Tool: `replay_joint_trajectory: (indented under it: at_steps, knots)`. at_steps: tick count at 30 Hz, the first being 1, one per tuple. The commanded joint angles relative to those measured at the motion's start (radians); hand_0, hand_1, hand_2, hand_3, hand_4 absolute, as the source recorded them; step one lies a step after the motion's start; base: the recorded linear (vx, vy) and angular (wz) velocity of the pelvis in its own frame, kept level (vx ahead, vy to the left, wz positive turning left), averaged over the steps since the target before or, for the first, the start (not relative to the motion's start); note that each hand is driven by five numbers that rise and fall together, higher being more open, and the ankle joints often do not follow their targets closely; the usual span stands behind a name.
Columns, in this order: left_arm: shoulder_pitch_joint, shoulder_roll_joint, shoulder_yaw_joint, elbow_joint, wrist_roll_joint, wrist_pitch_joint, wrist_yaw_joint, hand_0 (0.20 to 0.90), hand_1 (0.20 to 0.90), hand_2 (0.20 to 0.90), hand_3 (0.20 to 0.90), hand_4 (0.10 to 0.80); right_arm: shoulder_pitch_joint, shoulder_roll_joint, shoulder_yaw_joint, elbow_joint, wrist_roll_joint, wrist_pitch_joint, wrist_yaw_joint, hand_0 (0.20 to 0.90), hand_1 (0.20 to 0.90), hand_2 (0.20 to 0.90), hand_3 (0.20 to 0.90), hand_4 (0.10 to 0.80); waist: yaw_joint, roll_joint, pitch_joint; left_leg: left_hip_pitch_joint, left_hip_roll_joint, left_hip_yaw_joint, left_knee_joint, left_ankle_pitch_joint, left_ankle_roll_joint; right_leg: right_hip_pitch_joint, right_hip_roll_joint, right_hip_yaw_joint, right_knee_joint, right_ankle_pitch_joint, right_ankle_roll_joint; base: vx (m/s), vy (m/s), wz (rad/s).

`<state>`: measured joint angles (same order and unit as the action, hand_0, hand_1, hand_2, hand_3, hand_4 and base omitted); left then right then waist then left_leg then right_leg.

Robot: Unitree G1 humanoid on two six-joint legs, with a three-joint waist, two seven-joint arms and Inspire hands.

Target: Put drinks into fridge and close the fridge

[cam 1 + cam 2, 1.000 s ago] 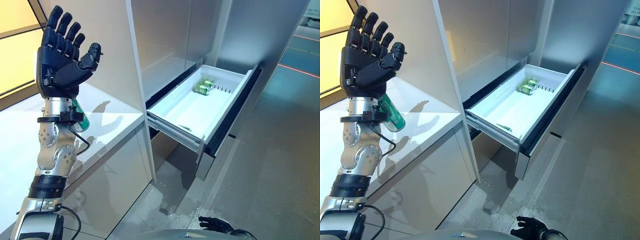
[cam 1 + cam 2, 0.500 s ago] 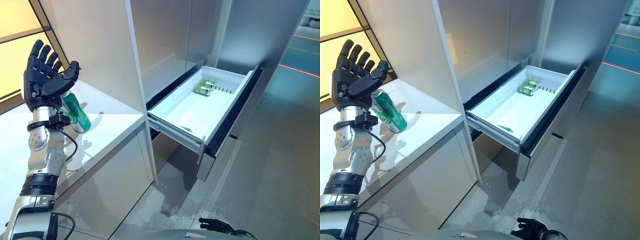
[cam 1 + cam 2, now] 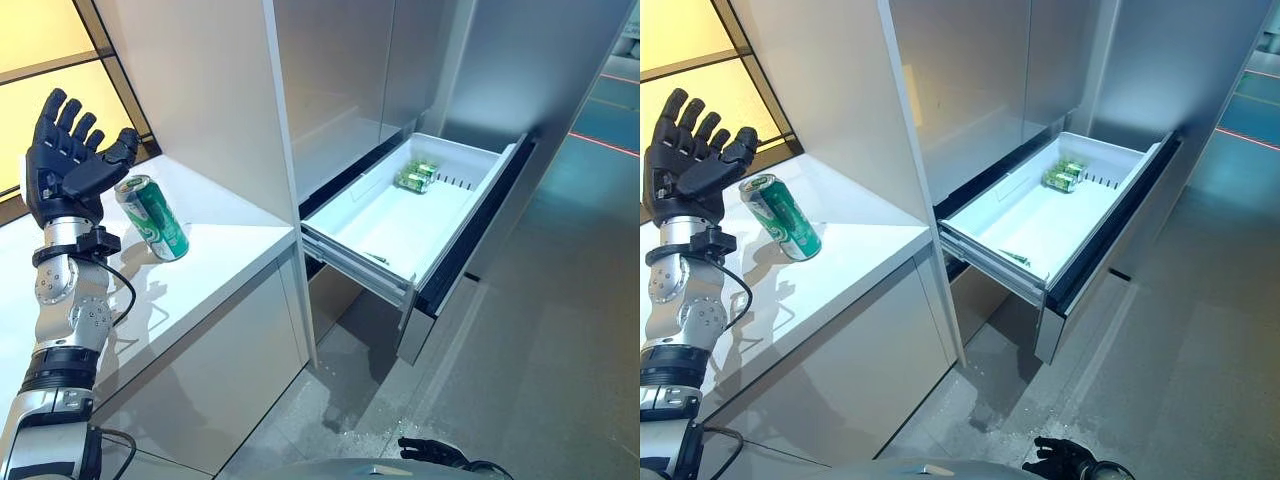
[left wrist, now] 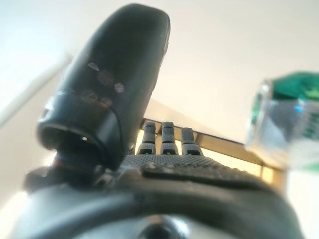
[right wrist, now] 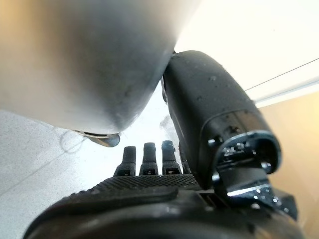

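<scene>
A green can stands tilted on the white counter, and it also shows in the left wrist view. My left hand is raised just left of the can, open with fingers straight, not touching it. The fridge drawer is pulled open, and small green packs lie at its back. My right hand hangs low at the bottom edge of the view, open and empty, with straight fingers in its wrist view.
A tall white cabinet wall rises between the counter and the fridge. The grey fridge front stands behind the drawer. Grey floor spreads to the right. A small item lies near the drawer's front.
My left hand has dropped and moved left, uncovering the green can that it hid before. The view has shifted slightly to the left.
</scene>
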<state>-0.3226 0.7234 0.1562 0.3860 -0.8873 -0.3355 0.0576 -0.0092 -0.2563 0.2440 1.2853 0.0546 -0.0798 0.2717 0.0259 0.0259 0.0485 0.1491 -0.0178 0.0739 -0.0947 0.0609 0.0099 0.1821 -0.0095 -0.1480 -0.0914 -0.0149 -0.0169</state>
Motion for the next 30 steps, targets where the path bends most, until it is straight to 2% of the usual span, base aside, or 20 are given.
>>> replay_joint_trajectory:
  at_steps: [1,13,30]
  knots:
    - [-0.194,0.110,0.056,0.017,0.001,-0.053,-0.037,0.900,0.900,0.900,0.900,0.800,0.003,-0.043,0.046,0.033,-0.034,0.014,0.036,0.900,0.900,0.900,0.900,0.800,-0.009,0.025,-0.017,0.034,-0.047,0.011,0.014,-0.144,0.043,-0.050,-0.030,-0.036,0.121,-0.094,0.071,0.000,0.000,0.00]
    - [-0.186,0.086,0.016,-0.010,-0.060,0.044,-0.139,0.900,0.900,0.900,0.900,0.800,-0.004,-0.051,0.037,0.038,-0.042,0.020,0.045,0.900,0.900,0.900,0.900,0.800,-0.009,0.029,-0.008,0.036,-0.051,0.009,0.014,-0.146,0.045,-0.053,-0.031,-0.035,0.126,-0.093,0.076,0.000,0.000,0.00]
    - [-0.174,0.103,-0.005,0.061,0.073,0.086,-0.134,0.900,0.900,0.900,0.900,0.800,0.006,-0.063,0.028,0.029,-0.047,0.018,0.047,0.900,0.900,0.900,0.900,0.800,-0.021,0.029,0.006,0.042,-0.053,0.013,0.018,-0.149,0.047,-0.053,-0.029,-0.019,0.124,-0.089,0.080,0.000,0.000,0.00]
